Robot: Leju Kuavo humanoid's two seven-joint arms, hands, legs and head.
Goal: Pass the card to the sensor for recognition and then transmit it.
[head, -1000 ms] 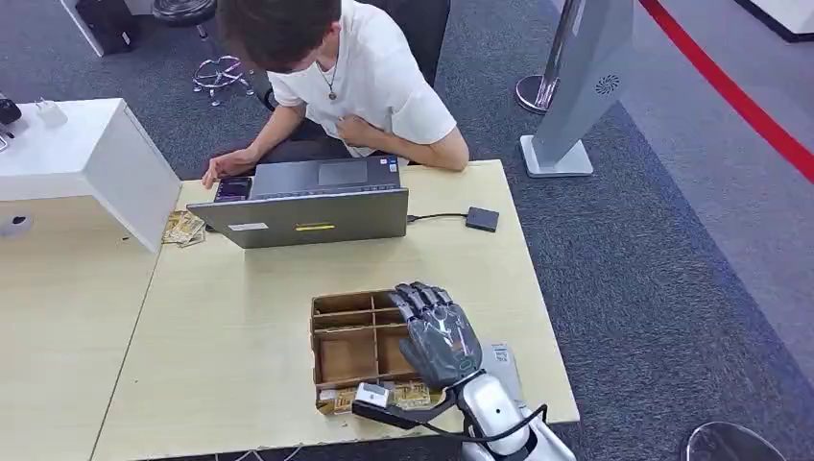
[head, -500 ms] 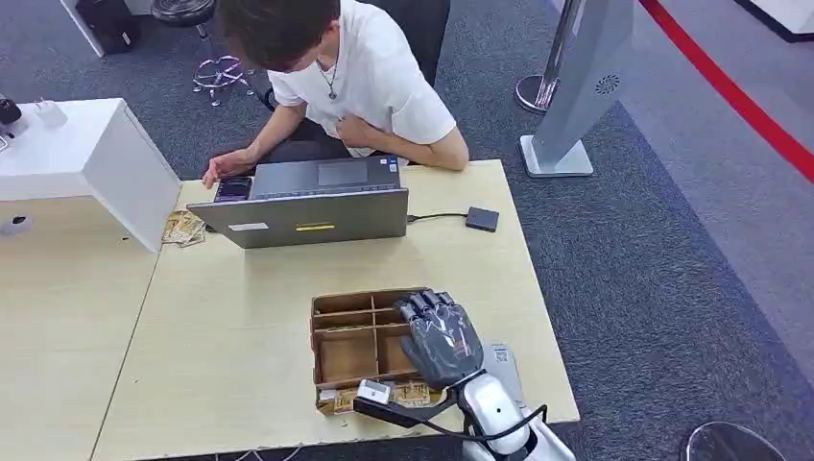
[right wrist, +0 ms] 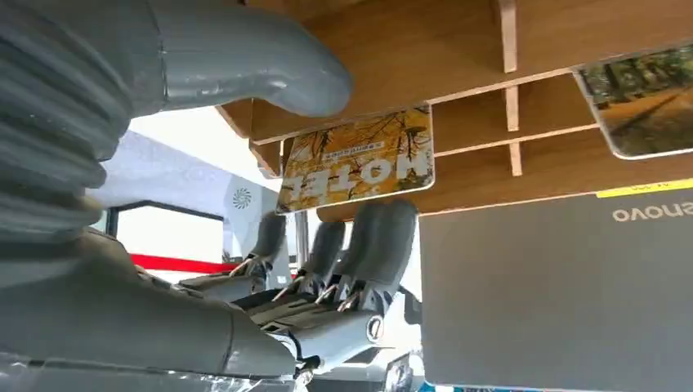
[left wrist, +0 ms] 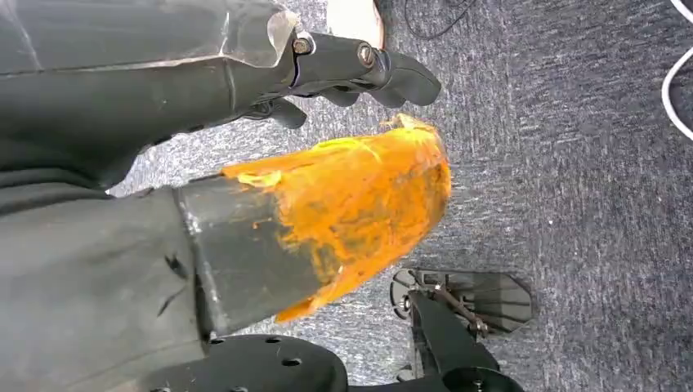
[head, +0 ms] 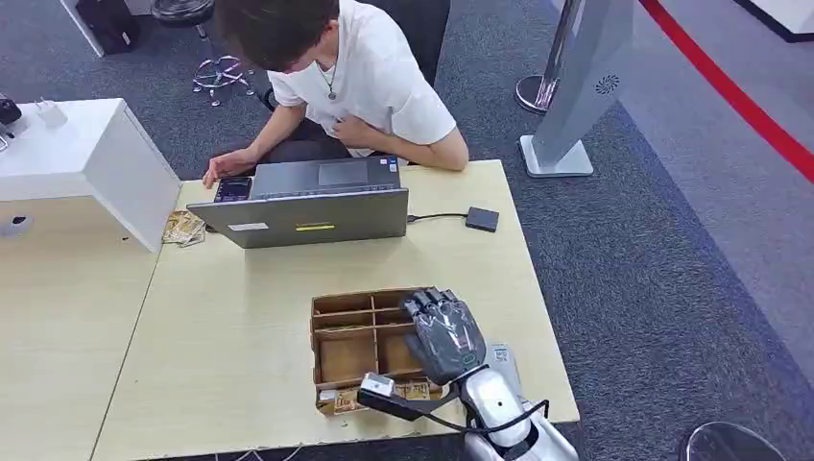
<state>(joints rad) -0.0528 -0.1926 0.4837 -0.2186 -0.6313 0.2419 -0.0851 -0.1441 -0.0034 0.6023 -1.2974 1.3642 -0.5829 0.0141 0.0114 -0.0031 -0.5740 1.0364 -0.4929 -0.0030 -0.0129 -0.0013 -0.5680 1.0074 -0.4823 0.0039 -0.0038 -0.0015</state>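
Since a second ago the right hand [head: 443,334] has drawn back slightly over the brown wooden divided tray [head: 338,327], palm down, fingers apart, holding nothing. An autumn-leaf printed card [right wrist: 357,159] lies in the tray's compartment just under its thumb.

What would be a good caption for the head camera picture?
Robot's right hand hovers over a wooden card tray while a person works at a laptop.
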